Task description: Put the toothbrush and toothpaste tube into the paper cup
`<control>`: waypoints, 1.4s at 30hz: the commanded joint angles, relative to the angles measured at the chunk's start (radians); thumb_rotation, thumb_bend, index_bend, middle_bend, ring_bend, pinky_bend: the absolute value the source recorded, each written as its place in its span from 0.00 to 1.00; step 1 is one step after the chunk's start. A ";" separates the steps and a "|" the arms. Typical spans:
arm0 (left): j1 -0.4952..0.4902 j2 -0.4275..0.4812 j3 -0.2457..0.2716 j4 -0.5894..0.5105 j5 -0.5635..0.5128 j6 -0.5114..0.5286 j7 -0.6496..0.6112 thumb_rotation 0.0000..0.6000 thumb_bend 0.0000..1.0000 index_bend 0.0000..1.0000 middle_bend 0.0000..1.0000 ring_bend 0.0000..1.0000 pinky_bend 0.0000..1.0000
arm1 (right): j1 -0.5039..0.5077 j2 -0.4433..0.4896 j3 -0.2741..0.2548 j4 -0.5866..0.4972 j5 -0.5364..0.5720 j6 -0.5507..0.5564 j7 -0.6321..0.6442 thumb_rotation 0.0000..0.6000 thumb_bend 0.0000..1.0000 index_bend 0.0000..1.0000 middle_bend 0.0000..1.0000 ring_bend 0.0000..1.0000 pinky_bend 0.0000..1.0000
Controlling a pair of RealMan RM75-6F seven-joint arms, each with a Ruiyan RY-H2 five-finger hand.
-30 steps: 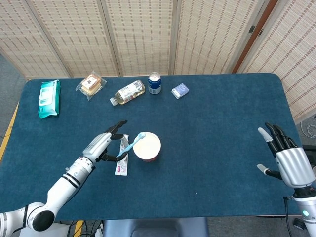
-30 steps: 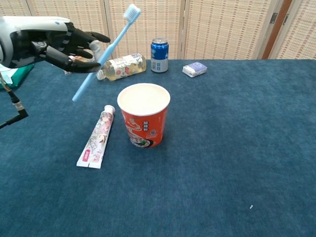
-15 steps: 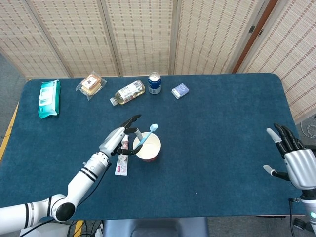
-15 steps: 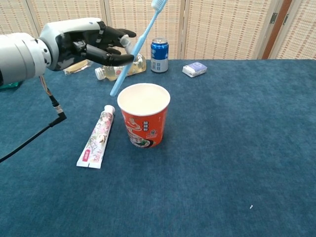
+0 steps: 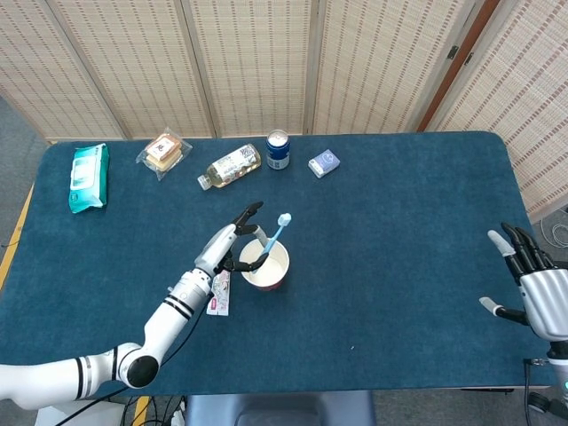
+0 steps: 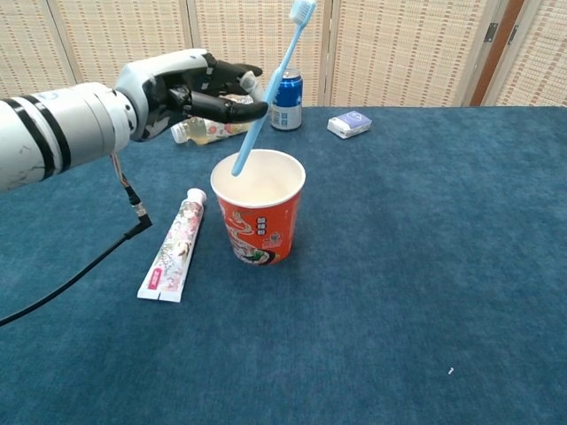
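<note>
- Blue cloth covers the table (image 5: 399,266), with woven screens (image 5: 257,62) behind it.
- Far left in the head view: a green wipes pack (image 5: 89,177), then a wrapped snack (image 5: 163,152).
- Left of centre, the left hand (image 6: 190,88) pinches the toothbrush (image 6: 270,84), tilted, bristles up, its lower end at the mouth of the paper cup (image 6: 259,217).
- Just left of the cup the toothpaste tube (image 6: 174,245) lies flat, apart from it.
- Upper centre: a lying bottle (image 5: 231,166), a blue can (image 5: 278,149), a small blue box (image 5: 324,163).
- Far right, the right hand (image 5: 535,288) hangs off the table edge, fingers spread, holding nothing.
</note>
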State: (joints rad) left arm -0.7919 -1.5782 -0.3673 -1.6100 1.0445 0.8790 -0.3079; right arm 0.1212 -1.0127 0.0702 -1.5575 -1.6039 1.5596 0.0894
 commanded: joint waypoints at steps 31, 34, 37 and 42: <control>0.005 -0.076 0.034 0.107 0.042 -0.039 -0.076 1.00 0.36 0.31 0.00 0.00 0.00 | -0.014 -0.004 0.000 0.024 0.003 0.006 0.026 1.00 0.00 0.00 0.00 0.00 0.29; 0.006 -0.071 0.036 0.101 0.044 -0.039 -0.071 1.00 0.36 0.24 0.00 0.00 0.00 | -0.014 -0.003 0.001 0.022 0.002 0.006 0.024 1.00 0.00 0.00 0.00 0.00 0.29; 0.009 -0.063 0.037 0.090 0.043 -0.039 -0.066 1.00 0.36 0.20 0.00 0.00 0.00 | -0.014 -0.003 0.001 0.020 0.002 0.007 0.024 1.00 0.00 0.00 0.00 0.00 0.29; 0.019 -0.024 0.047 0.042 0.041 -0.034 -0.032 1.00 0.36 0.17 0.00 0.00 0.00 | -0.016 -0.002 0.001 0.018 0.001 0.009 0.024 1.00 0.00 0.00 0.00 0.00 0.29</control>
State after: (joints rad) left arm -0.7766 -1.6150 -0.3248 -1.5536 1.0866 0.8419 -0.3533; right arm 0.1053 -1.0142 0.0715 -1.5395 -1.6030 1.5685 0.1137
